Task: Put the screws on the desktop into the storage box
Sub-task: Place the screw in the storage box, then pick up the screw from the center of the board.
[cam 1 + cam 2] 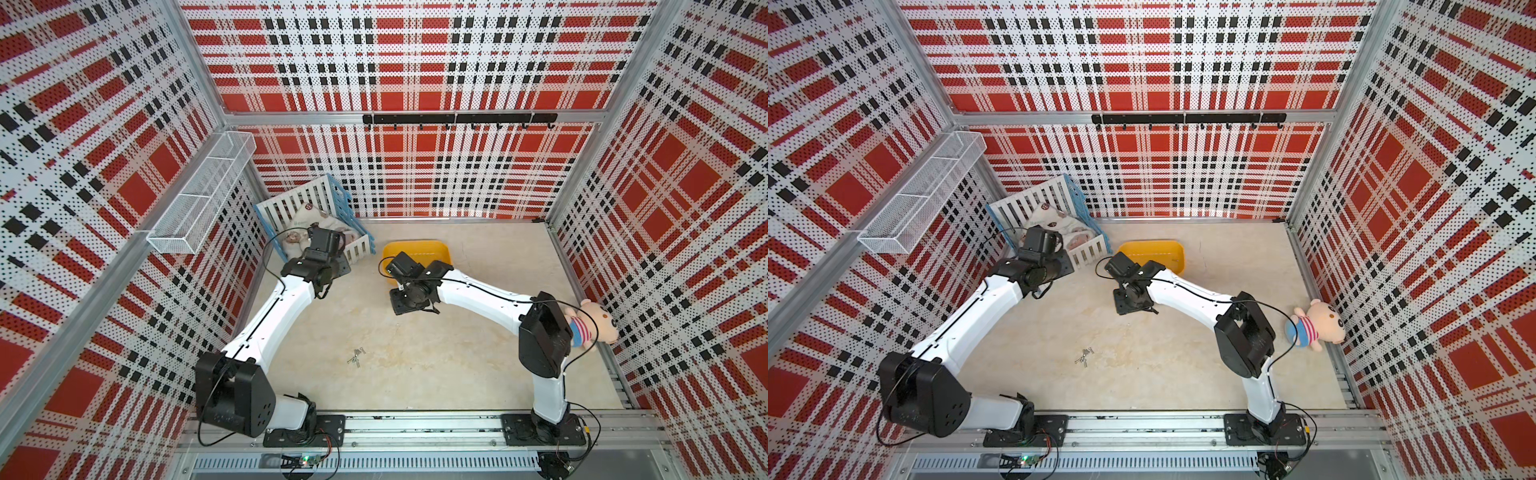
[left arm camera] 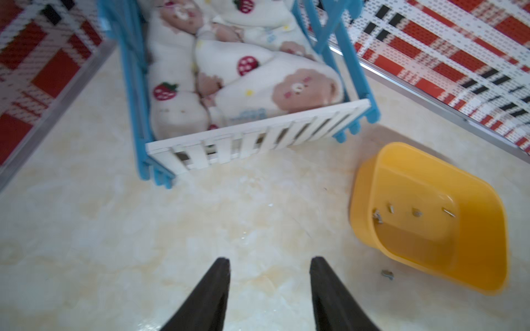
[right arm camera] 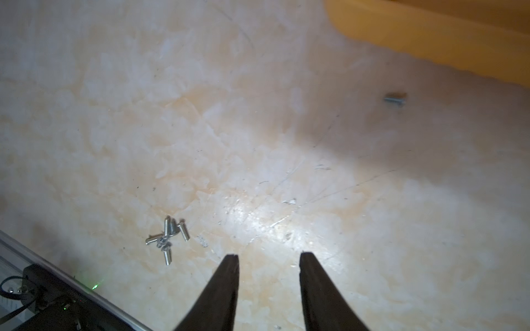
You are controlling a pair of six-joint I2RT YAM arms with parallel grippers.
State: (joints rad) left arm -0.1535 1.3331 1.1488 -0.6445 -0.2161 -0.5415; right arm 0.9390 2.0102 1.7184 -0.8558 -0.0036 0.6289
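ok so here's the scene: a little heap of tiny silver-grey metal screws [image 1: 355, 356] sits on the beige marble-look worktop [image 1: 457, 365], out in the open between the two arms and closer to the front rail. In the right wrist view the heap [image 3: 167, 238] is a jumble, with some screws crossed over each other

The shallow yellow plastic storage box [image 1: 419, 248] is at the back of the worktop, just beside the white-and-blue slatted crib [image 1: 307, 199] and well apart from the heap. The left wrist view shows a few loose screws [image 2: 416, 212] already on the box's floor, plus one stray screw [image 2: 387, 274] lying on the worktop just outside its wall

The left jaws are spread with nothing between them, over bare worktop in front of the crib. The right jaws are spread and empty too, over bare worktop near the box. The heap is close by but not between them

Other stuff: a white blanket printed with strawberries and bears [image 2: 243, 66] is bundled in the crib, a pink plush toy in a striped top [image 1: 1316, 324] lies against the right wall, and a white wire-mesh basket [image 1: 199, 199] hangs on the left wall
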